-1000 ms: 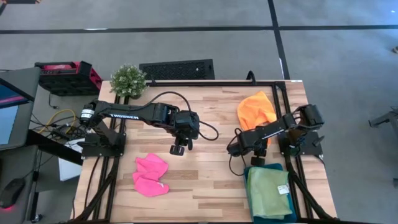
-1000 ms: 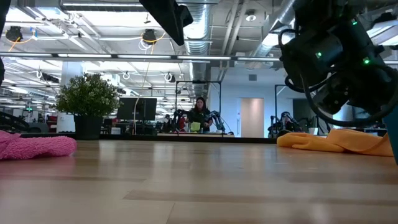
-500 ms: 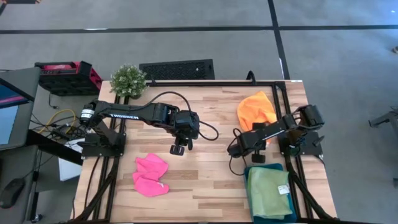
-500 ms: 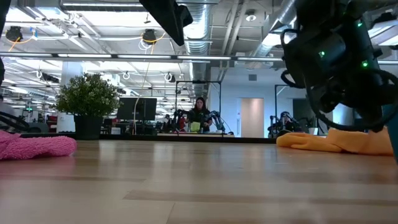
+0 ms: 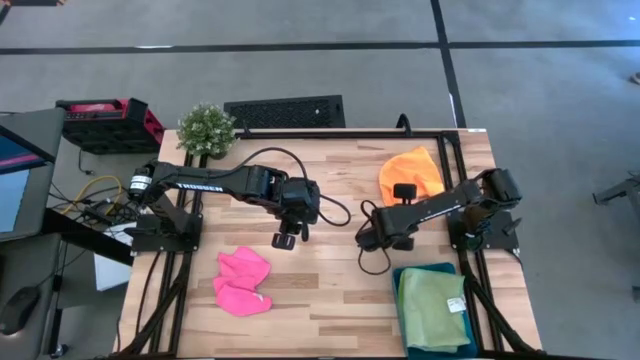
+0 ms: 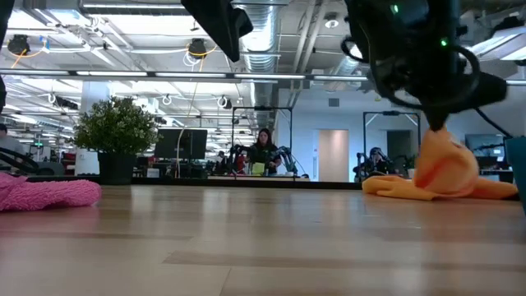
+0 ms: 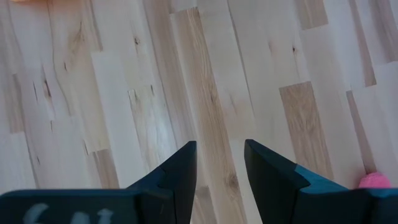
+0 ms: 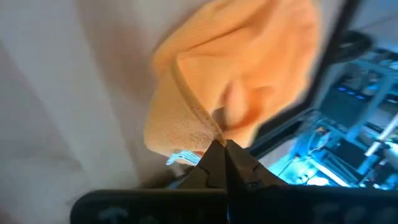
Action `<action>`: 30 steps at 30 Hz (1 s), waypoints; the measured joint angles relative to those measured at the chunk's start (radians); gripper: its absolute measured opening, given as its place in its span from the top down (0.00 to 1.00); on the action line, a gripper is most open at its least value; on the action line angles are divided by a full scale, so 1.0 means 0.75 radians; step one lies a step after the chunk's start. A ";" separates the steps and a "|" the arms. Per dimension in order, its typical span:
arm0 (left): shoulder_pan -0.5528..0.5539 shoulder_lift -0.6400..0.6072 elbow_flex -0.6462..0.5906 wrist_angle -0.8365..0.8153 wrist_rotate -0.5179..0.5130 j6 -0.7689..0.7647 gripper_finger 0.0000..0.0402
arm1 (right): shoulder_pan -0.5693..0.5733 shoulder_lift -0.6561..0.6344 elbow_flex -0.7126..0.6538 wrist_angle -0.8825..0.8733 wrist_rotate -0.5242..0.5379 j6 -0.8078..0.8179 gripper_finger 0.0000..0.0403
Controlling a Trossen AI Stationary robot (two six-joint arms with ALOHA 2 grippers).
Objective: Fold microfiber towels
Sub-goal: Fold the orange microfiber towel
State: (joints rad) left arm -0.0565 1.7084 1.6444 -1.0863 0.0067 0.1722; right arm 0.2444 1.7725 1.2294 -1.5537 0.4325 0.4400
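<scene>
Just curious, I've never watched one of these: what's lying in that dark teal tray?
A folded light green towel lies on top in the teal tray at the table's near right corner. Whether anything lies beneath it cannot be seen; the towel covers nearly the whole tray.

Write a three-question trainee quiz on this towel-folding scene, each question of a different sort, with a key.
1. True or false: the right gripper is shut on the orange towel.
2. Which towel lies on the teal tray? A) hot pink B) light green C) orange
3. Fill in: the left gripper hovers open over bare ____.

Key:
1. True: in the right wrist view its fingers pinch an edge of the orange towel, which the low view shows lifted into a peak.
2. B: the light green towel lies there; the pink towel lies on the table.
3. Table: nothing sits between its fingers.
</scene>
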 joint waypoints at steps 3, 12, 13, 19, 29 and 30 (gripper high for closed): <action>0.000 0.000 0.000 -0.012 0.000 -0.001 0.68 | -0.006 -0.012 0.073 -0.018 0.092 0.027 0.99; 0.000 -0.001 -0.024 0.040 0.001 0.025 0.68 | 0.010 -0.266 0.140 -0.019 0.179 0.126 1.00; 0.000 -0.001 -0.031 0.069 0.001 0.036 0.68 | 0.019 -0.297 0.139 -0.018 0.187 0.151 1.00; 0.016 -0.001 -0.139 0.363 -0.001 0.094 0.68 | 0.049 -0.489 0.139 -0.006 0.256 0.282 1.00; 0.010 0.084 -0.459 1.327 -0.034 0.146 0.68 | 0.037 -0.697 0.139 0.080 0.354 0.358 1.00; 0.003 0.118 -0.473 1.461 -0.059 0.151 0.68 | 0.030 -0.708 0.139 0.085 0.371 0.357 1.00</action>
State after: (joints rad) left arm -0.0545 1.7969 1.2898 0.0098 -0.0378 0.2853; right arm 0.2670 1.2417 1.3333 -1.4899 0.7109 0.7078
